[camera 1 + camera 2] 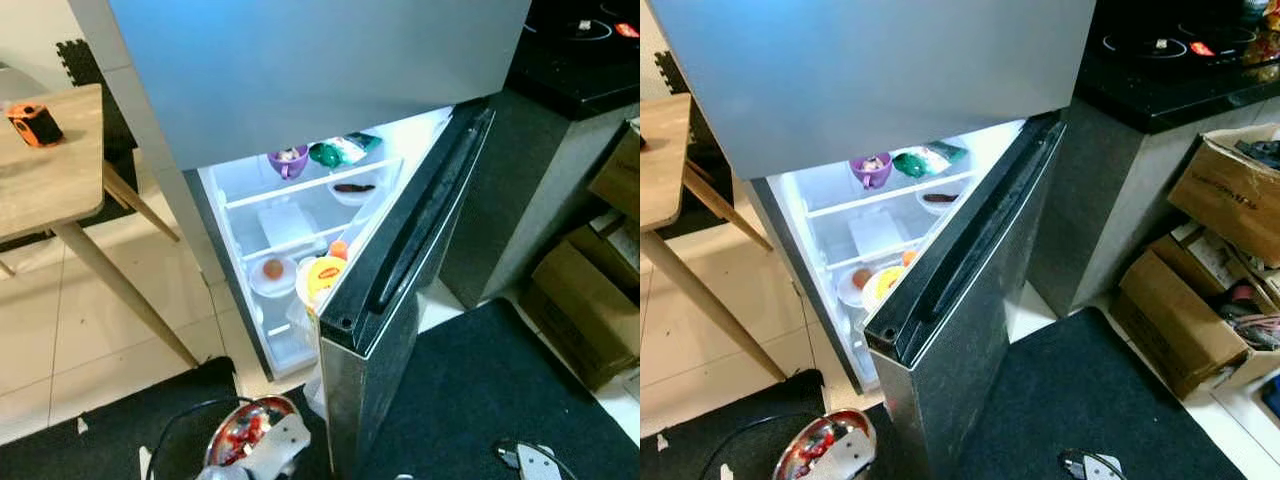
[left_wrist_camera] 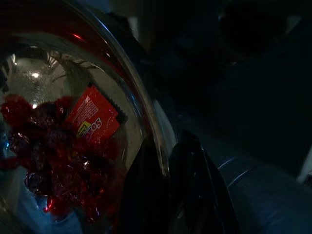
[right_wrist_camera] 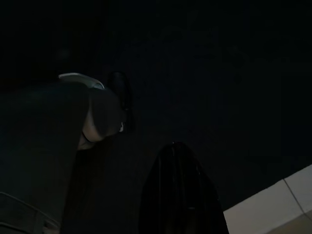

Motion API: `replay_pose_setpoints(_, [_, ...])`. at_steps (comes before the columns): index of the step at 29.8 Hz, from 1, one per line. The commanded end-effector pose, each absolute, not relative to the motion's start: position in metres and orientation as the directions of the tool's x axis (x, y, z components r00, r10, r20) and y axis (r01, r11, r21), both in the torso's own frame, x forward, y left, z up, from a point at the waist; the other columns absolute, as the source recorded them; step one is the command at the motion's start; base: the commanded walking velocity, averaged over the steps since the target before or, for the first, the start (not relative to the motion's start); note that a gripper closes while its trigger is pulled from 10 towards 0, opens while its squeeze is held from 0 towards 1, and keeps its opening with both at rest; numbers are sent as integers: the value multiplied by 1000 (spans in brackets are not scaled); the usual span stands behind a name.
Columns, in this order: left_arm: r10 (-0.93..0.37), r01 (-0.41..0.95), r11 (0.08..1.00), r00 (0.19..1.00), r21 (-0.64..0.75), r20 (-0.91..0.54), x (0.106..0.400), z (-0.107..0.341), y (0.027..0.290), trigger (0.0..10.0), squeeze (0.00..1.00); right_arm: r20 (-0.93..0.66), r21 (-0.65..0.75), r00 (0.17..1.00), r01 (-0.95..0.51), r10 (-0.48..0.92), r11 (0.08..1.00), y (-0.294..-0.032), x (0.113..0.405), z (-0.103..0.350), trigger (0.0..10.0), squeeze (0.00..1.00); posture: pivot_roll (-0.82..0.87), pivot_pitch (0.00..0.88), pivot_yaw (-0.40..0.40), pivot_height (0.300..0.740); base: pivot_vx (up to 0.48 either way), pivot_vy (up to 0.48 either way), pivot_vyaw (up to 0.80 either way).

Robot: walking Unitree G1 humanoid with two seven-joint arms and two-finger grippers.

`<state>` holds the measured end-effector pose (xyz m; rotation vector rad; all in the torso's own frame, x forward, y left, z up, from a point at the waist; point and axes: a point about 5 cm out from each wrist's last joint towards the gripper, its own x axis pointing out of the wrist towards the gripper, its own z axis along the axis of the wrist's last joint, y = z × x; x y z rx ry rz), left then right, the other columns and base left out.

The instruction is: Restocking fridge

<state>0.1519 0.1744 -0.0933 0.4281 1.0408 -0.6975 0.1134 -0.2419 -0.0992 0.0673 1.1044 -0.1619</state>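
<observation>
A shiny metal bowl [image 1: 243, 435] of red-wrapped sweets rides low at the robot's front, its rim clamped between the two black fingers of the left pincer [image 2: 168, 161]. One red packet [image 2: 93, 116] lies on top of the heap just inside the rim from that pincer; beside its yellow patch is white lettering that appears to read "Soss", though the rest is too dim to make out. Ahead of the bowl and above it stands the fridge [image 1: 300, 70], its lower door [image 1: 400, 270] swung wide to the pincer's right, the lit compartment open beyond. On the shelves are a purple cup [image 1: 288, 160], a green packet [image 1: 338, 152], a white plate with an orange fruit [image 1: 272, 270] and a yellow-lidded tub [image 1: 322, 274] bearing a red label too small to read. To do the step well, the bowl should probably be kept level, carried left of the door's edge, and set on a bare stretch of shelf rather than pushed against the plate. The right pincer [image 3: 178, 195] hangs in shade over dark matting; whether it is apart or together cannot be told. A wooden table [image 1: 45, 165] stands well off to the left.
</observation>
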Motion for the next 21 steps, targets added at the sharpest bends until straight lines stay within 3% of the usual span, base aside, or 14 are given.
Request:
replay_pose_setpoints(1, [-237, 692, 721, 277, 23, -931, 134, -99, 193, 10000, 0, -894, -25, 438, 157, -92, 987, -241, 112, -100, 10000, 0, -18, 49, 37, 740, 0, 0, 0])
replay_pose_setpoints(10, [-68, 546, 829, 309, 119, -949, 117, -103, 219, 10000, 0, -900, -44, 423, 146, -102, 988, -243, 112, -100, 10000, 0, -16, 49, 28, 740, 0, 0, 0])
replay_pose_setpoints(18, [23, 465, 871, 286, 160, -958, 106, -105, 228, 10000, 0, -902, -55, 417, 134, -107, 989, -246, 111, -99, 10000, 0, -23, 41, 22, 740, 0, 0, -788])
replay_pose_setpoints(21, [37, 457, 873, 288, 172, -957, 106, -105, 229, 10000, 0, -904, -65, 412, 118, -109, 991, -247, 111, -99, 10000, 0, -24, 40, 21, 740, 0, 0, 0])
